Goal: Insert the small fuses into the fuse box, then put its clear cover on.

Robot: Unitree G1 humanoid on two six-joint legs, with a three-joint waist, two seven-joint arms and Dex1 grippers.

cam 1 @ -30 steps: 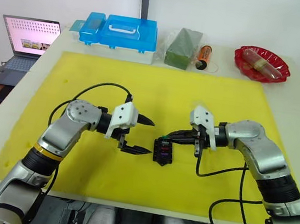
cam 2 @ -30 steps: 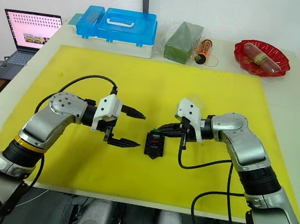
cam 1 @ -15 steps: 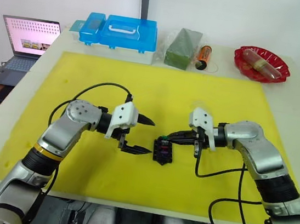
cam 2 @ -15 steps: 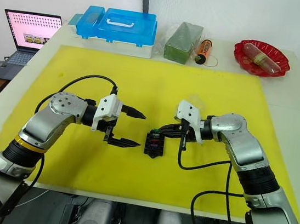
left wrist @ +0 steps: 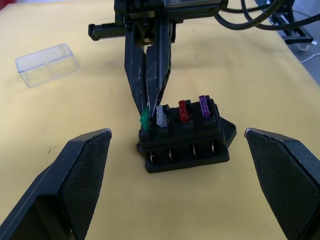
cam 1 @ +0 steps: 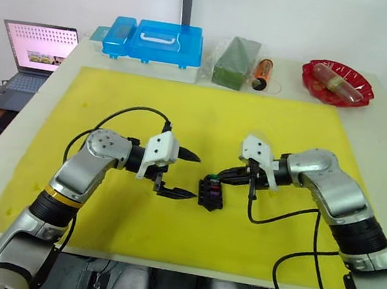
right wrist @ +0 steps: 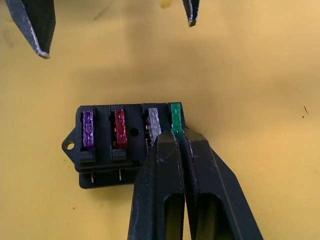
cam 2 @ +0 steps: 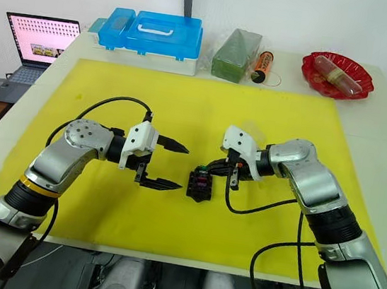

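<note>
The black fuse box (cam 1: 211,192) lies on the yellow mat between my two grippers. Four small fuses stand in a row in its top: purple (right wrist: 88,129), red (right wrist: 120,128), grey (right wrist: 153,122) and green (right wrist: 175,119). My right gripper (cam 1: 217,180) reaches in from the right and is shut on the green fuse at the end slot. Just left of the box, my left gripper (cam 1: 195,177) is open and holds nothing. The clear cover (left wrist: 47,64) lies on the mat beyond the right gripper.
Along the table's far edge stand a blue plastic case (cam 1: 153,42), a green block (cam 1: 236,62), an orange cylinder (cam 1: 263,71) and a red dish (cam 1: 337,83). A laptop (cam 1: 36,49) sits off the table's left. The yellow mat (cam 1: 205,110) covers the work area.
My right gripper has edged a little to the left at the fuse box, with the green fuse still in it. The left arm has not moved.
</note>
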